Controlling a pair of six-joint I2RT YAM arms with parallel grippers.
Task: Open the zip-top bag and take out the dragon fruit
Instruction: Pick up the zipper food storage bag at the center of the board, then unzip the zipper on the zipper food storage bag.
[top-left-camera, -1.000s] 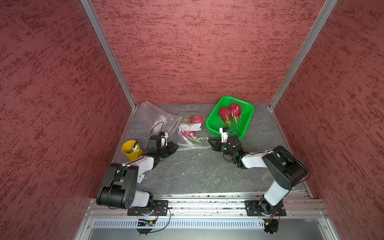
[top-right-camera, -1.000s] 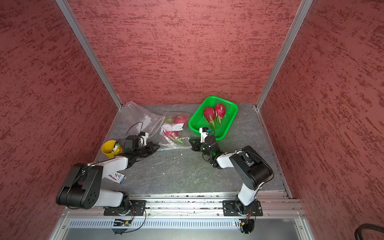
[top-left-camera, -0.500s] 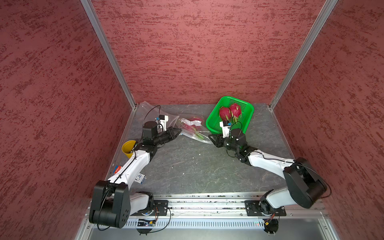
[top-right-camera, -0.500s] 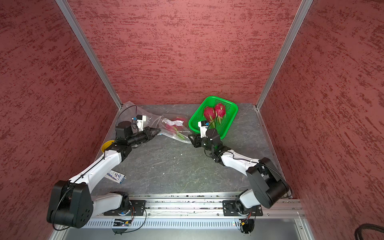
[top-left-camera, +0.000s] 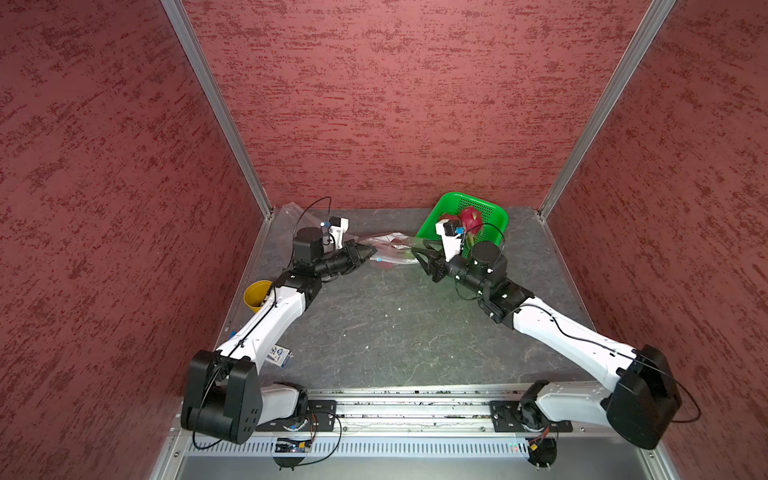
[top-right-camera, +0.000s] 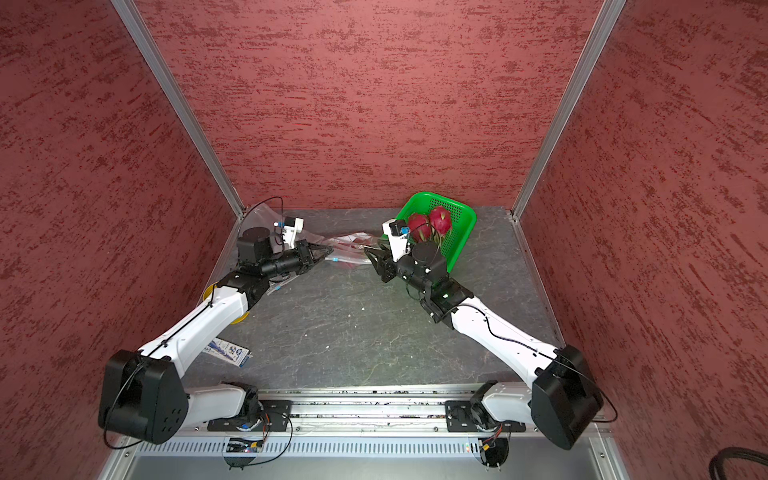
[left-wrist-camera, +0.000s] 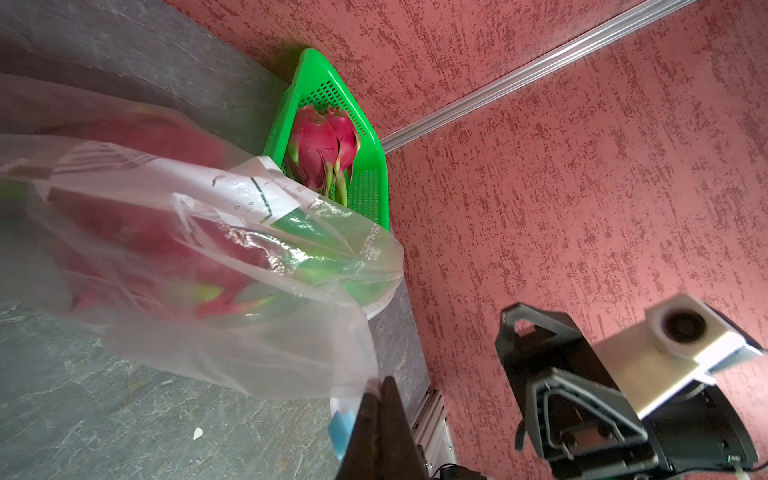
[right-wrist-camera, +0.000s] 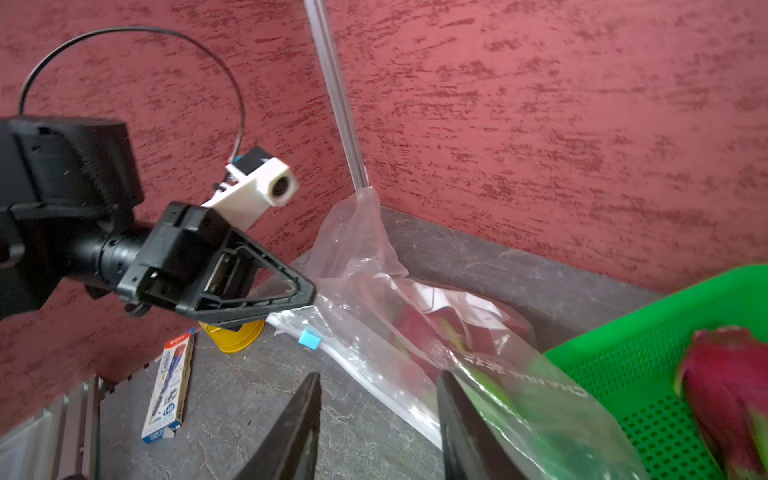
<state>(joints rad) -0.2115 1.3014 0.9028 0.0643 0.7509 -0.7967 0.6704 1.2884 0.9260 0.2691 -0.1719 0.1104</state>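
1. Step in hand, as judged: opening the bag, with no fruit drawn out of it yet.
2. Left gripper (top-left-camera: 371, 250): clenched on the left end of the zip-top bag (top-left-camera: 392, 250), pinching the film right beside the blue slider (right-wrist-camera: 309, 338). Bag apparently raised well off the table (top-left-camera: 395, 332) at that end.
3. Right gripper (right-wrist-camera: 378, 395): jaws spread, grasping nothing, poised at the right end of the bag along the zip edge, just left of the green basket (top-left-camera: 495, 216).
4. Dragon fruit in the bag (right-wrist-camera: 415, 328): pink skin and green tips showing through the film, lying at the far middle of the table between the two grippers. Count blurred, hard to tell.
5. Two more dragon fruit (top-right-camera: 419, 226) already in the basket at the far right, touching each other.
6. Seal: impossible to tell from these views whether parted or closed.
7. Next move, as judged:
   - close the right jaws on the slider or on one lip of the zip edge;
   - keep the left pinch firm as the anchor;
   - pull apart along the seal, not upward.
8. Risks:
   - thin, slippery film likely to slide out of a shallow pinch;
   - loose fruit apt to roll and drag the bag;
   - basket rim close by, leaving little room on the right.
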